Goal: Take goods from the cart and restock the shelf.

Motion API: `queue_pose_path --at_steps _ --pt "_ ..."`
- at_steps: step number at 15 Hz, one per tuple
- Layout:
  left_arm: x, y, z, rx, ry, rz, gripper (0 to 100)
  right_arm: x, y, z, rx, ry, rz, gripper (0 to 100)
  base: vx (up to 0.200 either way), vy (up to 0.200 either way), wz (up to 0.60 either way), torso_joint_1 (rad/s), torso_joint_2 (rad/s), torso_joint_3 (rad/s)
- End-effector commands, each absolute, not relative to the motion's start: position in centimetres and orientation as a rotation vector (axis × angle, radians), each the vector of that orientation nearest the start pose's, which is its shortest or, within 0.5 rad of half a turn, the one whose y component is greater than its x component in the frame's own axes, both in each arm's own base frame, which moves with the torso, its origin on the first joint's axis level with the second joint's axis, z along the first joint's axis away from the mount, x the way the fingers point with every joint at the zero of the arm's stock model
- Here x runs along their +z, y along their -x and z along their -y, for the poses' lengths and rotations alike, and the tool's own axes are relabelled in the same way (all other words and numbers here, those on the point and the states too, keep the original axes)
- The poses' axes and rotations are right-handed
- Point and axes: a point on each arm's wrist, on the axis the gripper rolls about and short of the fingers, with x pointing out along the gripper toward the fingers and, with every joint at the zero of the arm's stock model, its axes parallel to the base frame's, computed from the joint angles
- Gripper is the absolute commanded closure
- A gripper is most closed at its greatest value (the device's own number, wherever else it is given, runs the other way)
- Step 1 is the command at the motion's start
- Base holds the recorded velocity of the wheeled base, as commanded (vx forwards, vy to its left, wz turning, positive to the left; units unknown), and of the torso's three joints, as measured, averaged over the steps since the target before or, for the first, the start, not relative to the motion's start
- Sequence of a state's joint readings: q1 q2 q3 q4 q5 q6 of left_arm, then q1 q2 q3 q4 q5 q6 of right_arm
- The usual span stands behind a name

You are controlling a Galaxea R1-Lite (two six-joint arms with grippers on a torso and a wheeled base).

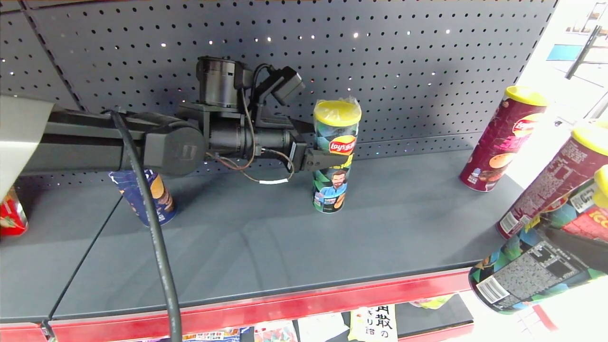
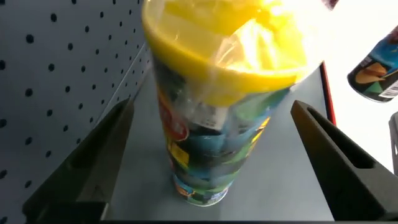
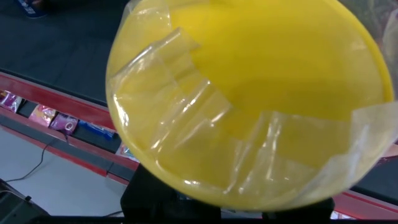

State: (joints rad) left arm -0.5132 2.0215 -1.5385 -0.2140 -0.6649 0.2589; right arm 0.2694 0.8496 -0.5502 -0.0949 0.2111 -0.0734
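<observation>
At the left edge of the shelf sits a red pack, cut off by the frame. Right of it, toward the back, a blue can stands behind the left arm, which lies along the back of the shelf. The left gripper is at the middle of the back edge. Its fingers are spread apart on either side of a green can, and the wrist view shows a gap between each finger and the can. This can stands upright on the shelf just before the pegboard wall, with clear film loose over its yellow lid. Near the back right corner stands a maroon can, well apart from the green one. Near the front right corner are more cans: a second maroon one on the shelf and, below it, a green-and-black can held tilted in the air in front of the red front lip. The right gripper is at that lower can and grips it.
</observation>
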Motion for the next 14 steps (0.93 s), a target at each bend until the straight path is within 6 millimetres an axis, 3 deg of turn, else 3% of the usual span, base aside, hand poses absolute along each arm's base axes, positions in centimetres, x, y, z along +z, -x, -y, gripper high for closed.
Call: queue_pose_path --at_steps 1,8,9,14 --pt "23.0 -35.6 21.8 -1.203 -0.205 -0.126 0 22.6 -8.7 -2.9 0.486 0.078 -0.188 100 0.0 0.0 0.0 0.0 0.0 0.0" --pt "22.8 -36.6 24.0 -1.191 -0.179 -0.122 0 22.5 -8.7 -2.9 0.484 0.078 -0.19 100 0.0 0.0 0.0 0.0 0.0 0.0" --pt "22.7 -36.6 24.1 -1.194 -0.179 -0.125 100 22.5 -8.7 -2.9 0.484 0.078 -0.19 100 0.0 0.0 0.0 0.0 0.0 0.0" --pt "23.1 -36.0 24.3 -1.207 -0.174 -0.123 100 22.5 -8.7 -2.9 0.483 0.078 -0.193 100 0.0 0.0 0.0 0.0 0.0 0.0"
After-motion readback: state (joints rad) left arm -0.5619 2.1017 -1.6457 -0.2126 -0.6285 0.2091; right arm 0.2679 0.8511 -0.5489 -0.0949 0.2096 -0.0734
